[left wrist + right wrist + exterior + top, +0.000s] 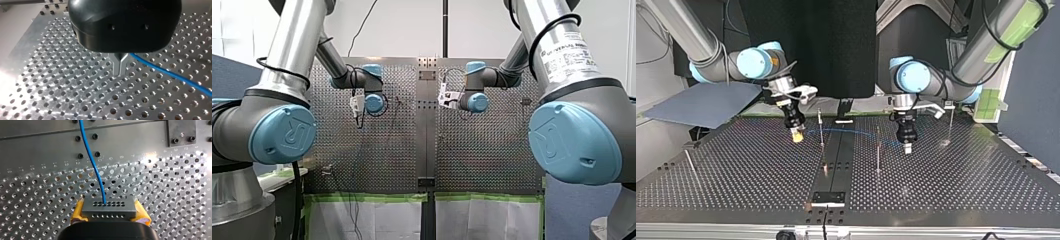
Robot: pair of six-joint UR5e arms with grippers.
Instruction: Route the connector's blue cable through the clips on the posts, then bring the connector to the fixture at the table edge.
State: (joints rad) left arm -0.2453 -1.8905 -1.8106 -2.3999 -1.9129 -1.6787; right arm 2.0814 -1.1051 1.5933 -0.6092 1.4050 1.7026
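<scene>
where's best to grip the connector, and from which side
Grip the connector by its two short ends, from behind, opposite the face where the blue cable leaves. My right gripper holds it so: the block is wide and flat, and the cable runs free ahead of the fingers.

a robotics lab, shown by the perforated metal table and two industrial arms.

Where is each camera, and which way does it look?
Front view: behind my shoulders, looking over the table; both arms show.
Top view: across the table, facing both arms.
Left wrist view: along my left gripper, at the blue cable.
Right wrist view: along my right gripper, clamping the connector.
Both wrist views share the blue cable.
</scene>
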